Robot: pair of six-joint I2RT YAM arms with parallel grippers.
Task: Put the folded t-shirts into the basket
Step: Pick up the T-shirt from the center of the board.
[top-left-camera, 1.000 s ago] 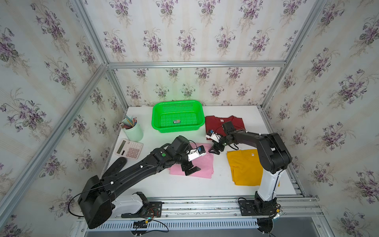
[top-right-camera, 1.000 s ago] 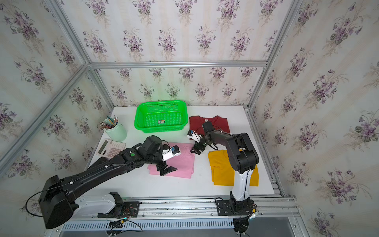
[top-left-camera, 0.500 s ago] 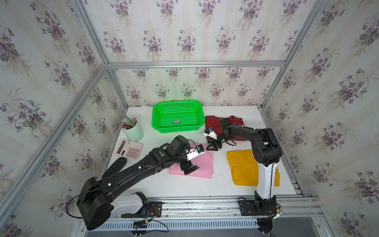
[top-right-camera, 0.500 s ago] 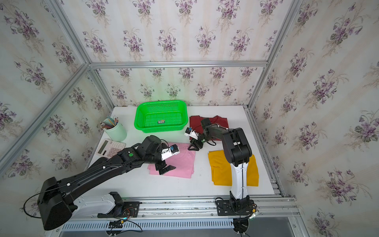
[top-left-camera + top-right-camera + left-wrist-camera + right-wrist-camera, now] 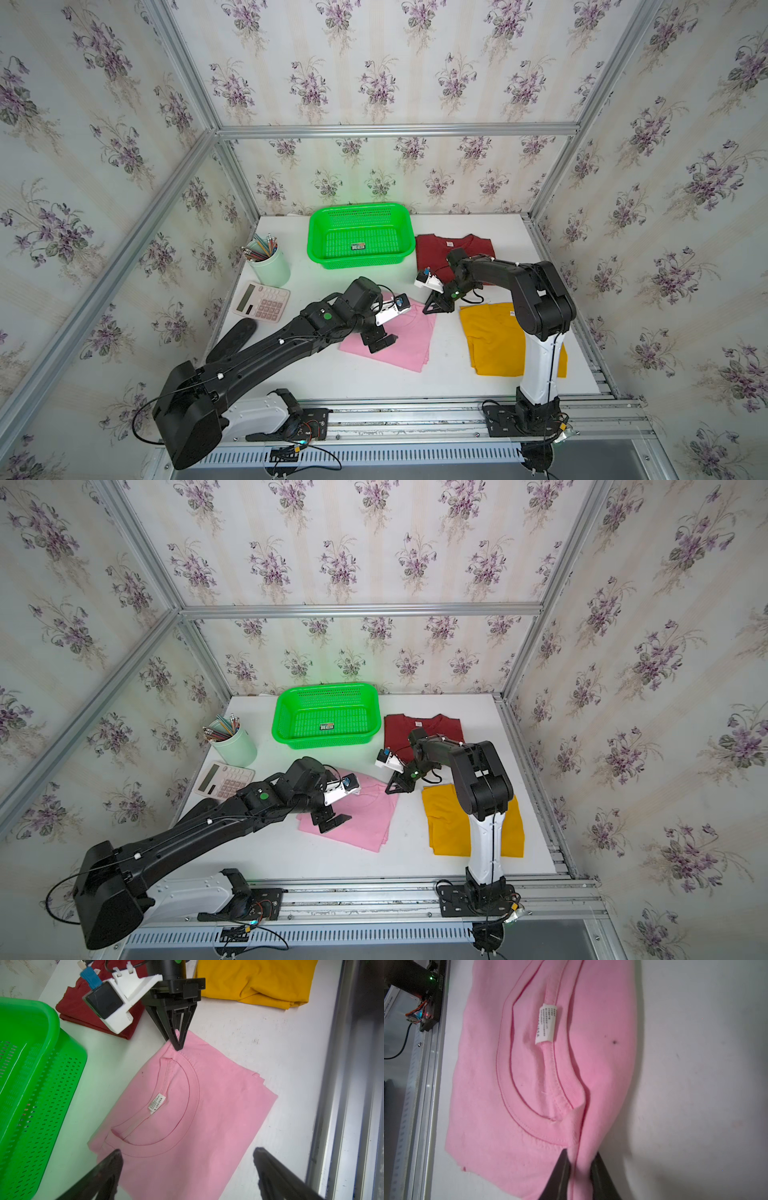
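Open tabletop runs from the pink t-shirt to the basket; pencil cup and calculator stand off to one side.

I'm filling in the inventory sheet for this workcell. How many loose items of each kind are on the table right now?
t-shirts: 3 (pink t-shirt, yellow t-shirt, dark red t-shirt)
basket: 1
pencil cup: 1
calculator: 1
long black object: 1
Total: 7
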